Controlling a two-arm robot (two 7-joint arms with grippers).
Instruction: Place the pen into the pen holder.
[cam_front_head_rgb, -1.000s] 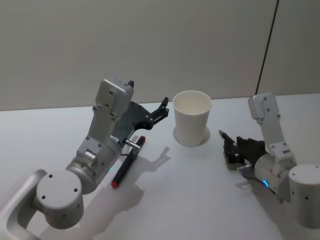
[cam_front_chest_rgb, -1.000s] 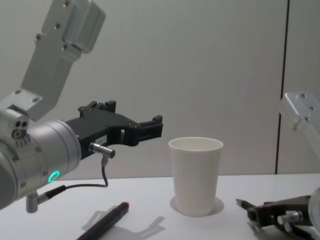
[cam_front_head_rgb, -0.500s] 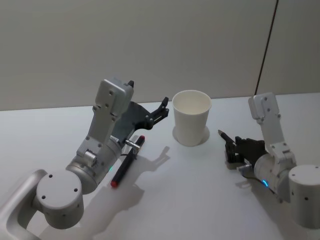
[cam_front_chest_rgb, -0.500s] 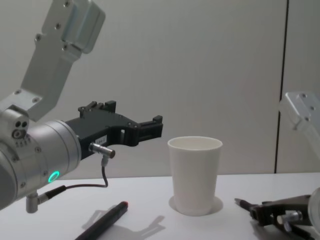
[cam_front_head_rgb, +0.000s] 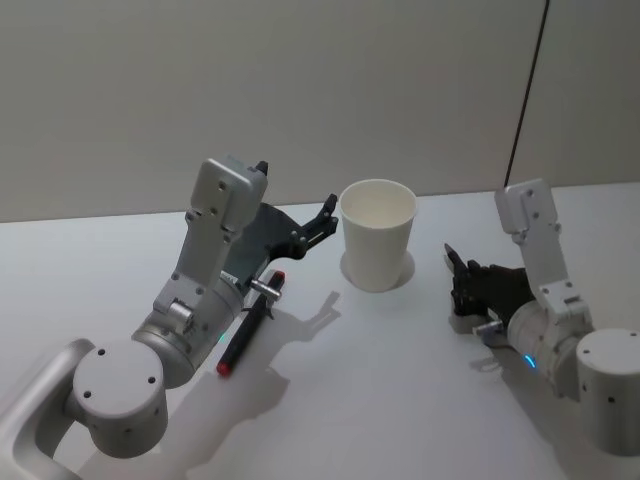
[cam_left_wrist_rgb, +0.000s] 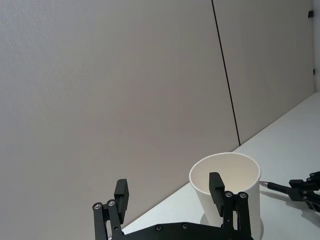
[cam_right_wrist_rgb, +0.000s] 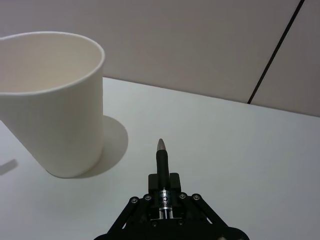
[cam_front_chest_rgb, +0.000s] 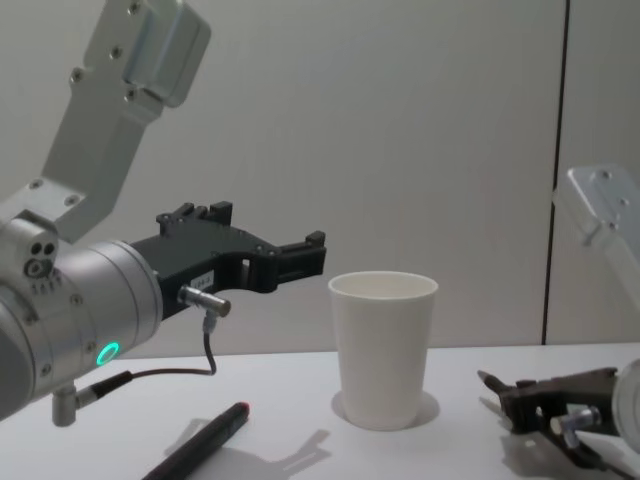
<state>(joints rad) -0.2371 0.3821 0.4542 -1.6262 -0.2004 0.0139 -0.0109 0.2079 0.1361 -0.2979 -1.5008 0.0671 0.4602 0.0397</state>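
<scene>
- The white table (cam_front_head_rgb: 400, 400) carried everything, with both arms reaching forward over it.
- The left gripper (cam_left_wrist_rgb: 169, 184) hung raised at the left, level with the cup's rim and just left of it. Its jaws stood wide apart with nothing between them.
- The right gripper (cam_right_wrist_rgb: 162, 182) sat low over the table at the right, its jaws closed on the front part of the pen.
- The pen holder (cam_front_head_rgb: 377, 235), a white paper cup, stood upright and open-mouthed at the far middle, between the two grippers.
- A red-ended marker (cam_front_head_rgb: 240, 338) lay flat on the table beneath the left arm, near and left of the cup, apart from both grippers.
- The pen (cam_right_wrist_rgb: 161, 159), black with a silver tip, stuck out ahead of the right jaws. Its long axis lay close to level and pointed far and left, toward the cup.
- The cup was left of the tip and near it, and its rim stood well above the pen. The right arm was therefore the one placed to deliver; it probably had to lift, stand the pen upright and carry it left over the mouth.
</scene>
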